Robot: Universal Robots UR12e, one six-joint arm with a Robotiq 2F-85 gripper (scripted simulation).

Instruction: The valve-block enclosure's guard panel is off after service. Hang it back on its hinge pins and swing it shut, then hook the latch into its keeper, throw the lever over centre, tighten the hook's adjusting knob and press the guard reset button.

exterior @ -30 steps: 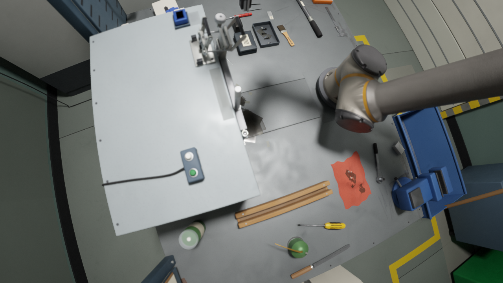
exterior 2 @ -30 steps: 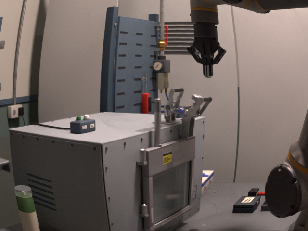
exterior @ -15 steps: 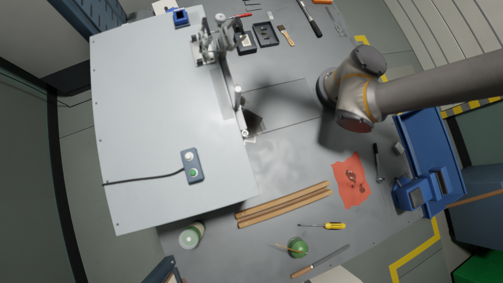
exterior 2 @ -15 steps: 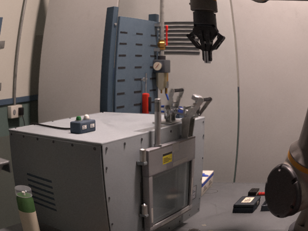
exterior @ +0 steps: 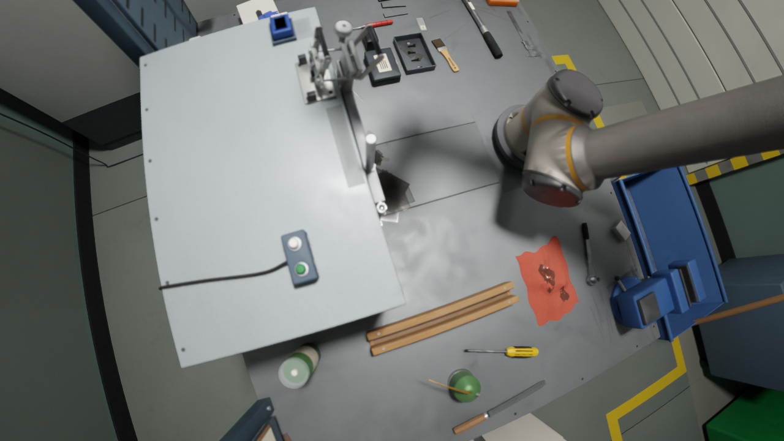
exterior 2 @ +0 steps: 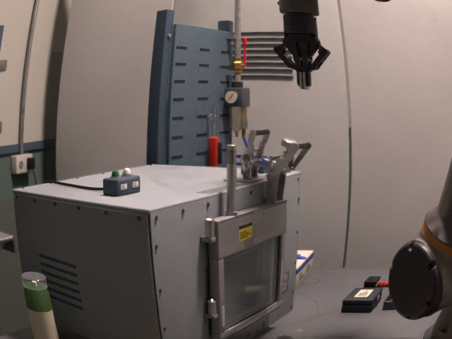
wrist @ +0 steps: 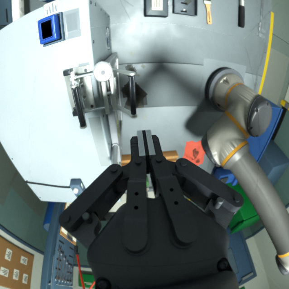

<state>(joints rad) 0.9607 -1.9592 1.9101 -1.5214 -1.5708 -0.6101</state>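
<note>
The guard panel (exterior 2: 248,266), with its clear window and yellow label, hangs on the hinge pins (exterior 2: 209,228) at the enclosure's front face, and from above only its top edge (exterior: 362,159) shows. The latch assembly (exterior 2: 281,164) stands on the enclosure's top near the panel's far corner, with its lever up and the round adjusting knob (wrist: 103,72) beside it. The blue button box (exterior: 299,258) with a white and a green button sits on the top toward the near end. My gripper (exterior 2: 303,82) hangs high above the latch, closed and holding nothing.
The grey enclosure (exterior: 246,181) fills the left of the bench. The arm's base (exterior: 548,142) stands to its right, with a blue vise (exterior: 658,290), red rag (exterior: 548,280), wooden strips (exterior: 441,318) and hand tools scattered on the floor plate.
</note>
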